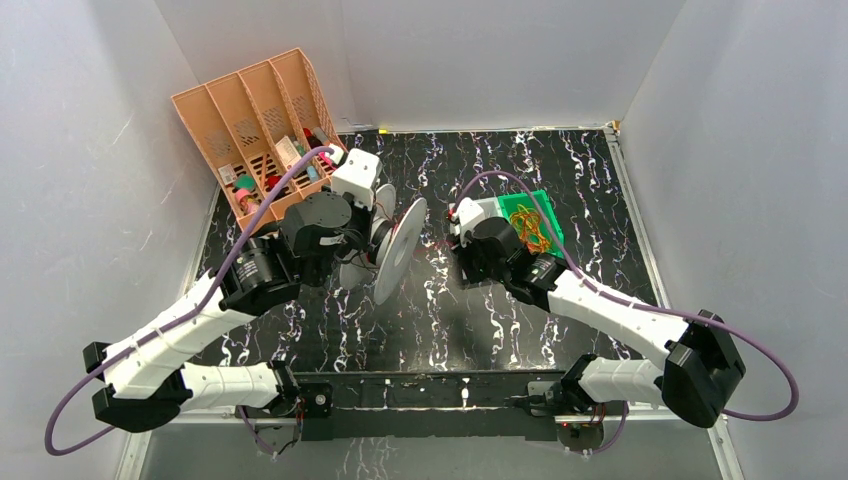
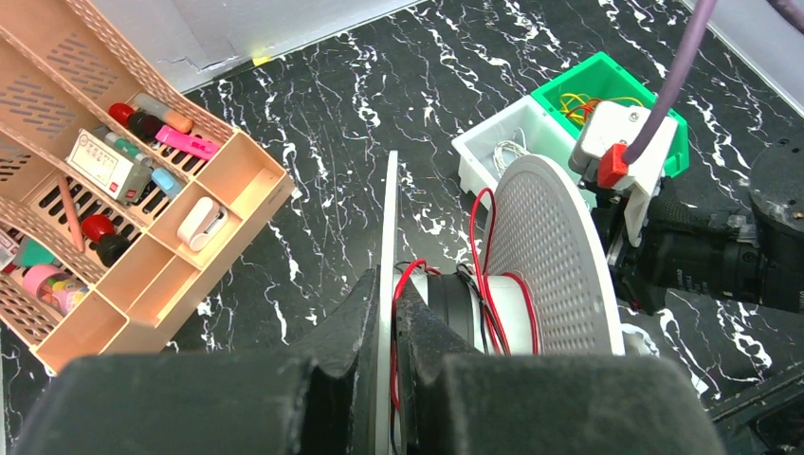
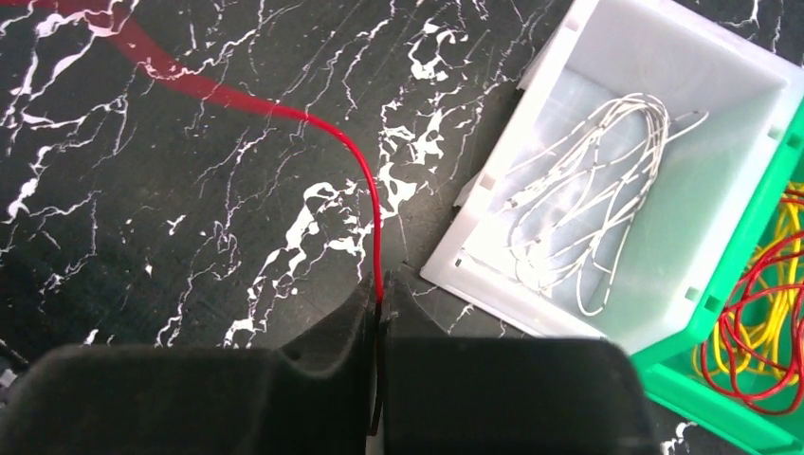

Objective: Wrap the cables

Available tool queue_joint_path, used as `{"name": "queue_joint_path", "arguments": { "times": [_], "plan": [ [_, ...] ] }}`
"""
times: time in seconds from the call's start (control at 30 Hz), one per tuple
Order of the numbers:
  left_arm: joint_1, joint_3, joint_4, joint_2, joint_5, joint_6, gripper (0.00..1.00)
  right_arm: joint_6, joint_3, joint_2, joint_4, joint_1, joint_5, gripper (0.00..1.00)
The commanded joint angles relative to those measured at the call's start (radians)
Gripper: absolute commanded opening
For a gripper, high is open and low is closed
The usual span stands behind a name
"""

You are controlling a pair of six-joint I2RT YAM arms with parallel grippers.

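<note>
My left gripper (image 2: 389,284) is shut on one flange of a white spool (image 2: 545,256) and holds it above the table; the spool also shows mid-table in the top view (image 1: 395,250). Thin red cable (image 2: 482,237) with a black strand is wound round the spool's hub. My right gripper (image 3: 380,296) is shut on the red cable (image 3: 365,180), which runs from its fingertips up and left across the black marbled table. In the top view the right gripper (image 1: 462,238) sits just right of the spool, with the cable stretched between them.
A white bin (image 3: 654,57) with white wire and a green bin (image 3: 749,408) with yellow and red wires stand right of the right gripper. An orange desk organiser (image 1: 250,110) with small items stands at the back left. White walls enclose the table.
</note>
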Motion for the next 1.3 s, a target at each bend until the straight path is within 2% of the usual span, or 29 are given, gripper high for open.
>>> {"name": "queue_joint_path", "arguments": {
  "times": [0.0, 0.2, 0.37, 0.57, 0.73, 1.0, 1.27],
  "plan": [
    [0.003, 0.06, 0.044, 0.005, -0.074, -0.019, 0.0, 0.025, 0.028, -0.003, 0.056, -0.008, -0.088, 0.0],
    [0.003, 0.053, 0.082, 0.039, -0.169, -0.037, 0.0, 0.167, -0.072, -0.033, 0.143, 0.005, -0.171, 0.0],
    [0.005, 0.066, 0.117, 0.095, -0.301, -0.05, 0.0, 0.292, -0.189, -0.094, 0.232, 0.084, -0.095, 0.0],
    [0.012, 0.03, 0.238, 0.15, -0.41, -0.029, 0.0, 0.398, -0.23, -0.116, 0.265, 0.29, 0.06, 0.0],
    [0.022, -0.015, 0.37, 0.188, -0.458, 0.043, 0.0, 0.441, -0.179, -0.104, 0.232, 0.437, 0.152, 0.0],
    [0.042, -0.108, 0.518, 0.229, -0.511, 0.128, 0.0, 0.46, 0.009, -0.084, 0.085, 0.682, 0.36, 0.0],
    [0.068, -0.227, 0.562, 0.232, -0.507, 0.133, 0.0, 0.432, 0.2, -0.101, -0.023, 0.814, 0.538, 0.0]
  ]
}}
